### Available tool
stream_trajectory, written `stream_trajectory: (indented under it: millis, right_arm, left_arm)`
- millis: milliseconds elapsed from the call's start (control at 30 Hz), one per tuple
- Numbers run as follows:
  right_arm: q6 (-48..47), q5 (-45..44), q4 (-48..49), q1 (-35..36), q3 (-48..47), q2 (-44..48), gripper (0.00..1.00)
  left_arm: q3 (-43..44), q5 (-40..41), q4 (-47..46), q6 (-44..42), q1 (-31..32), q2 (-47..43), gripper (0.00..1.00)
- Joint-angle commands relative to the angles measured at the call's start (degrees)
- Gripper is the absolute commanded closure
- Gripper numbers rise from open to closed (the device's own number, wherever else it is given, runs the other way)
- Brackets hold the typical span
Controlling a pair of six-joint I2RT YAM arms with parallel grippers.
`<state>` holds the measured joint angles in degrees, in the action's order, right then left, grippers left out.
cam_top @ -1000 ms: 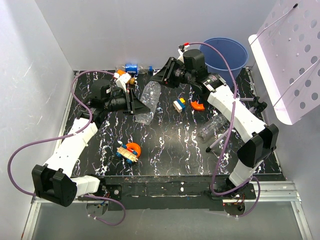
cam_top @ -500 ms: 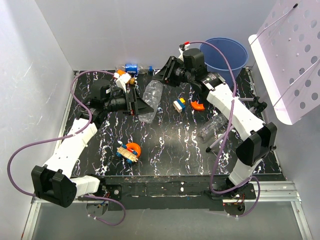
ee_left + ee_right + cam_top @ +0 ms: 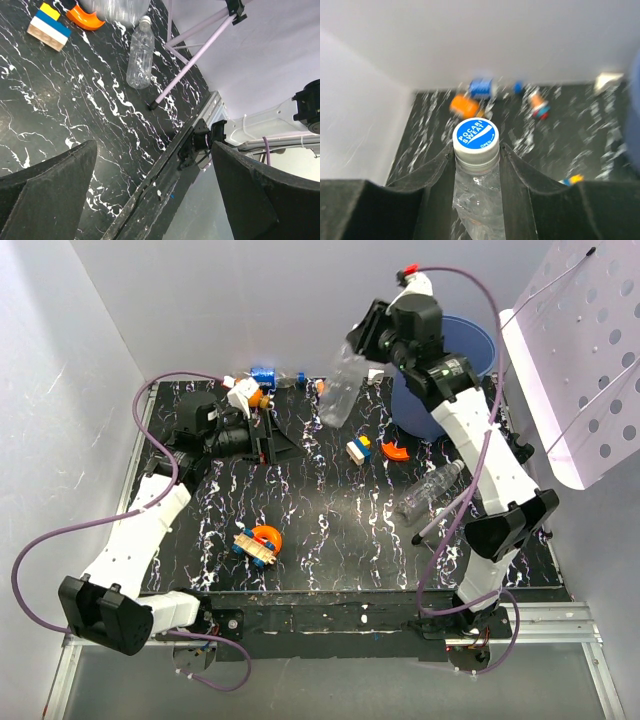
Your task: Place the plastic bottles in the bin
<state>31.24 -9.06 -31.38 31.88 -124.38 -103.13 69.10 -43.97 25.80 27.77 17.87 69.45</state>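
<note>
My right gripper (image 3: 366,350) (image 3: 476,161) is raised at the back and shut on the neck of a clear plastic bottle (image 3: 340,395) with a white cap (image 3: 476,135). The bottle hangs in the air just left of the blue bin (image 3: 480,344). My left gripper (image 3: 276,446) (image 3: 152,150) stands open and empty over the left middle of the table. Another clear bottle (image 3: 430,489) (image 3: 140,54) lies at the right. At the back left lie a blue-labelled bottle (image 3: 263,375) (image 3: 481,87) and an orange bottle (image 3: 260,398) (image 3: 465,106).
A yellow-blue block (image 3: 357,450) (image 3: 48,27) and an orange toy (image 3: 395,451) lie mid-table. An orange-and-blue toy (image 3: 258,541) lies nearer the front. A perforated white panel (image 3: 585,360) on a thin-legged stand (image 3: 190,65) rises at the right. Grey walls close in the table.
My left gripper opened and let go of the clear bottle. The right arm lifted that bottle up and back toward the bin.
</note>
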Motion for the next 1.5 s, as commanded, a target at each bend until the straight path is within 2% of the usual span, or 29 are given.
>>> stream_trajectory:
  millis: [0, 67, 200, 333, 500, 567, 800, 833, 933, 967, 1067, 1300, 1467]
  right_arm:
    - [-11.5, -12.5, 7.2, -4.2, -3.7, 2.7, 0.99]
    - [-15.7, -16.3, 11.8, -5.2, -2.7, 3.7, 0.99]
    - [-28.7, -22.7, 29.7, -5.7, 2.9, 5.1, 0.99]
    - [-43.7, -24.3, 47.9, -5.8, 5.2, 2.9, 0.99]
    - [-59.3, -23.2, 56.0, -5.8, -3.9, -5.7, 0.99]
    - [-62.5, -21.7, 59.0, -6.4, -2.9, -7.7, 0.99]
    - [-59.6, -23.7, 57.4, -10.8, 2.6, -8.9, 0.99]
    - [-59.2, -23.9, 56.4, -11.0, 3.1, -8.9, 0.96]
    - [-56.7, -23.7, 53.3, -11.6, 4.5, -8.5, 0.57]
    - [-55.9, -23.5, 52.7, -11.6, 5.0, -8.2, 0.48]
    - [-54.0, -23.4, 50.8, -11.7, 5.6, -7.8, 0.34]
    - [-47.1, -22.4, 43.2, -11.8, 4.8, -5.2, 0.33]
    - [-37.8, -16.5, 35.3, -11.3, 7.8, 1.3, 0.32]
  left_arm:
    - [2.7, 2.4, 2.3, -1.8, -0.1, -0.4, 0.02]
    - [2.9, 2.7, 2.1, -1.7, -0.2, 0.7, 0.02]
    - [3.6, 3.5, 1.8, -1.1, -0.6, 2.6, 0.02]
    - [4.8, 3.6, 1.4, -0.4, -1.3, 4.4, 0.02]
    - [5.7, 3.5, 0.8, 0.2, -2.0, 6.7, 0.02]
    - [5.8, 3.4, 0.4, 0.4, -2.6, 7.9, 0.02]
    - [6.8, 6.0, 0.9, 3.2, -7.2, 11.5, 0.02]
    - [7.5, 6.8, 2.0, 3.2, -8.2, 12.5, 0.02]
    - [10.3, 10.2, 5.7, 3.5, -10.7, 16.2, 0.02]
    - [12.1, 11.3, 7.0, 3.4, -11.5, 17.5, 0.02]
    - [16.0, 15.3, 10.8, 3.3, -12.9, 21.7, 0.02]
    - [22.1, 27.3, 15.7, 2.8, -14.1, 28.0, 0.02]
    - [28.2, 33.9, 15.9, 3.8, -15.2, 35.5, 0.02]
